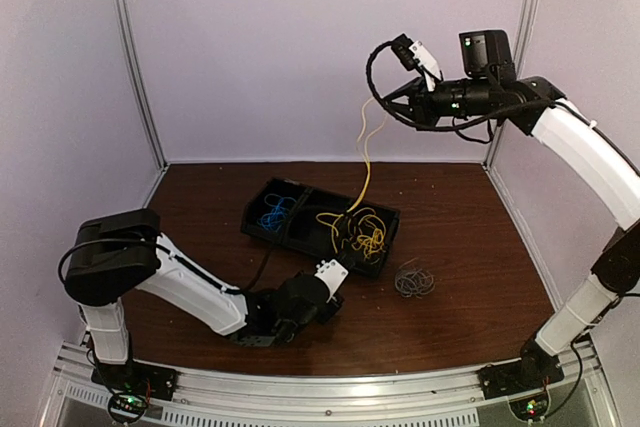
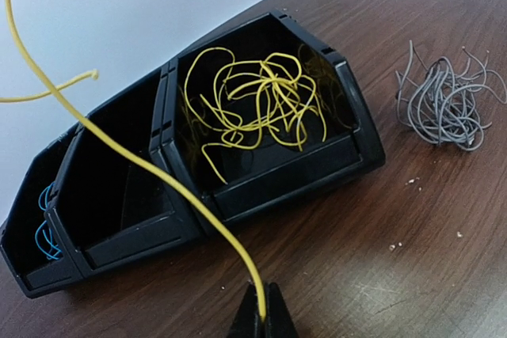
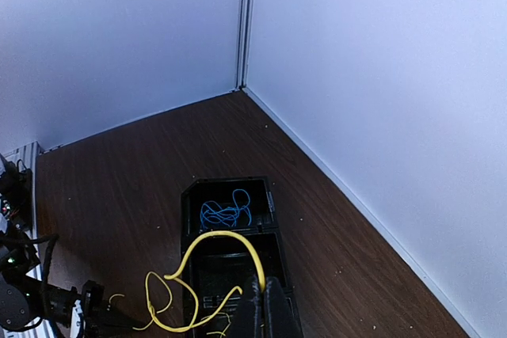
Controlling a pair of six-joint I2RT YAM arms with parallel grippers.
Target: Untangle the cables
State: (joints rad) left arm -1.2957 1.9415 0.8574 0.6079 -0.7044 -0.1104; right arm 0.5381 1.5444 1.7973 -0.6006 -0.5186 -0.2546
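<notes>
A black three-compartment tray [image 1: 262, 231] holds a tangle of yellow cables [image 2: 253, 96] in its right bin and blue cables [image 3: 226, 211] in its left bin. The middle bin shows nothing inside. A grey cable bundle [image 2: 445, 104] lies on the table to the right of the tray. One long yellow strand [image 1: 365, 162] rises from my left gripper, over the tray. My right gripper [image 3: 263, 297], raised high over the tray, is shut on this strand. My left gripper [image 2: 263, 310], low in front of the tray, is shut on this strand too.
The table is dark wood [image 1: 470, 237], walled in by pale panels at the back and both sides. The left arm [image 1: 190, 292] lies low along the near edge. Thick black arm cabling [image 1: 385, 97] loops beside the raised right wrist.
</notes>
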